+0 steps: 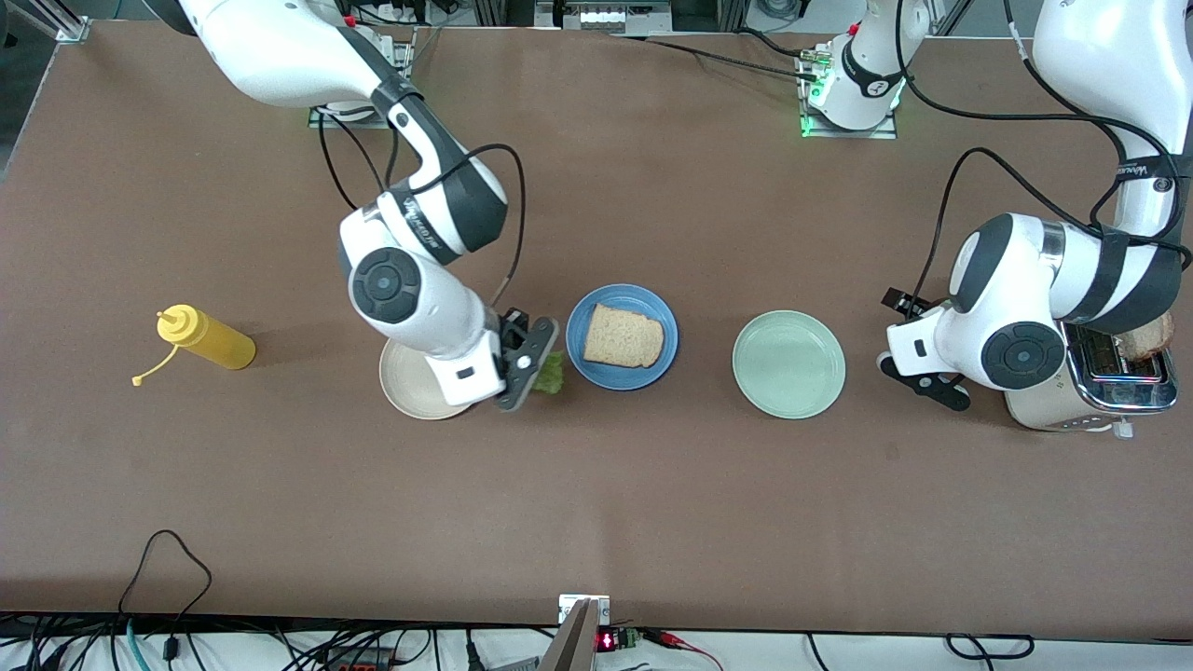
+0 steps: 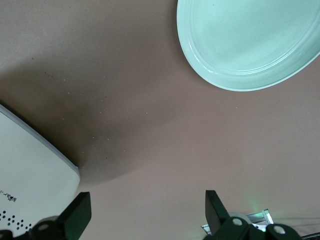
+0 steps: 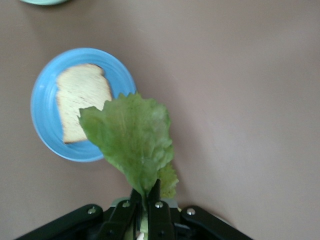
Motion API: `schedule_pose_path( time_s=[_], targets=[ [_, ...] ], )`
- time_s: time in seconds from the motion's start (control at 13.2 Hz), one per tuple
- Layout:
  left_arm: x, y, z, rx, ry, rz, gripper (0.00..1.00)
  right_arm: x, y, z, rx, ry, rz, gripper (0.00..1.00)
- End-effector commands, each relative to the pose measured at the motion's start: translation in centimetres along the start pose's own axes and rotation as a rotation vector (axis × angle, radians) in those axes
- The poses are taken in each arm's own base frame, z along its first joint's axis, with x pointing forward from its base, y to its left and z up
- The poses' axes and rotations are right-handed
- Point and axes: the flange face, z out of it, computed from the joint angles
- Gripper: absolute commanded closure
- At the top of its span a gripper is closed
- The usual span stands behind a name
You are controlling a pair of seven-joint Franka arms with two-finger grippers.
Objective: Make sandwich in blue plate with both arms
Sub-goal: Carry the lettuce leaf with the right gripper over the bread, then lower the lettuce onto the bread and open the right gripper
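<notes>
The blue plate (image 1: pixel 582 359) sits mid-table with one bread slice (image 1: pixel 623 336) on it. My right gripper (image 1: pixel 538 366) hangs over the table between the beige-white plate (image 1: pixel 401 377) and the blue plate, shut on the stem of a ruffled green lettuce leaf (image 1: pixel 554 373). In the right wrist view the leaf (image 3: pixel 132 140) hangs from the gripper (image 3: pixel 146 196) beside the blue plate (image 3: pixel 42 125) and its bread (image 3: pixel 80 100). My left gripper (image 1: pixel 890 331) is open and empty beside the toaster (image 1: pixel 1053 410). A second bread slice (image 1: pixel 1146 340) pokes out of the toaster, partly hidden by the arm.
An empty pale green plate (image 1: pixel 788 364) lies between the blue plate and the left gripper; it shows in the left wrist view (image 2: pixel 250 45) with the toaster's corner (image 2: pixel 30 175). A yellow squeeze bottle (image 1: pixel 210 340) lies toward the right arm's end.
</notes>
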Motion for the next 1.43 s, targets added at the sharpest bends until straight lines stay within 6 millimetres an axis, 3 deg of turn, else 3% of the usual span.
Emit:
schedule_pose_path(
  time_s=[0.0,0.3,0.38,0.53,0.6,1.21,1.28,1.36],
  targets=[
    [-0.5,-0.1,-1.0,0.022,0.003,-0.027,0.0,3.6,-2.2,2.6,0.003,0.053,-0.134,1.0],
    [-0.7,-0.4,-1.0,0.024,-0.001,-0.043,0.0,6.3,-6.1,8.5,-0.039,0.052,-0.203,1.0],
    [-1.2,-1.5,-0.7,0.014,0.0,-0.059,0.0,6.5,-6.4,9.5,-0.043,0.043,-0.211,1.0],
    [-1.9,-3.0,-0.8,0.001,0.01,-0.067,0.0,7.2,-8.3,10.5,-0.033,0.025,-0.239,1.0],
    [-2.1,-3.3,-1.9,-0.003,0.029,-0.067,0.0,7.3,-8.9,10.8,-0.045,0.005,-0.262,1.0],
    [-2.6,-3.6,-2.3,-0.006,0.025,-0.041,0.0,6.9,-10.0,15.2,-0.045,-0.048,-0.279,1.0],
    [-2.7,-3.5,-2.3,-0.007,0.023,-0.041,0.0,7.0,-10.2,15.8,-0.047,-0.044,-0.27,0.94],
    [-2.7,-3.5,-2.3,-0.007,0.023,-0.041,0.0,7.1,-10.2,16.1,-0.055,-0.034,-0.244,0.7]
  ],
)
